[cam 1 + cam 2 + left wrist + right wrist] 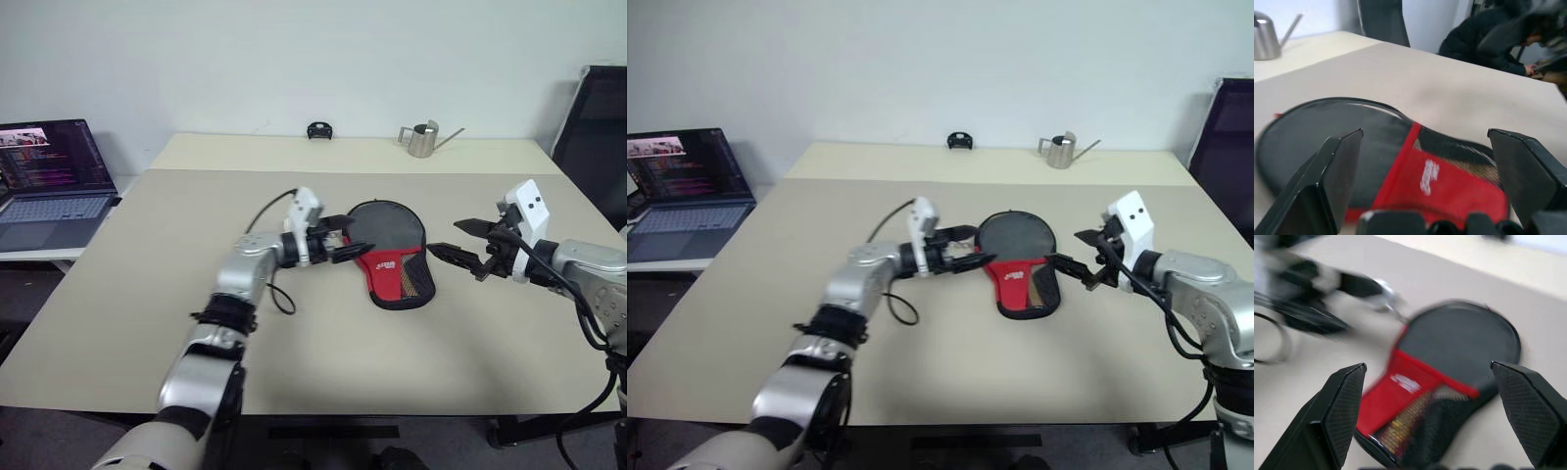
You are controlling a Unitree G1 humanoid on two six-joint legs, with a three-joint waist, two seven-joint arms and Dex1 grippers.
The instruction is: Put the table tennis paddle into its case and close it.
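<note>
Judging from how things lie, I reckon the paddle is already inside my case point(394, 257), since the pouch lies flat near the middle of the table point(323, 362) with a full, rounded head and no wooden handle showing; I cannot see the paddle itself, nor tell whether the zip is run shut, so the closing may be what is left. My left gripper point(345, 245) sits just beside the case's left edge, its two black fingers spread wide and holding nothing; in the left wrist view the red panel lies between them. My right gripper point(460, 243) hangs a little apart on the case's right side, fingers likewise spread and empty. The case is soft black fabric, paddle-shaped: a round dark head toward the far side, a red panel with white lettering across the narrower near part, and a black mesh pocket beside it with something yellowish glinting through. The tabletop is smooth, matte beige. A metal watering can point(422, 138) and a small black object point(318, 130) stand at the far edge, well apart.
</note>
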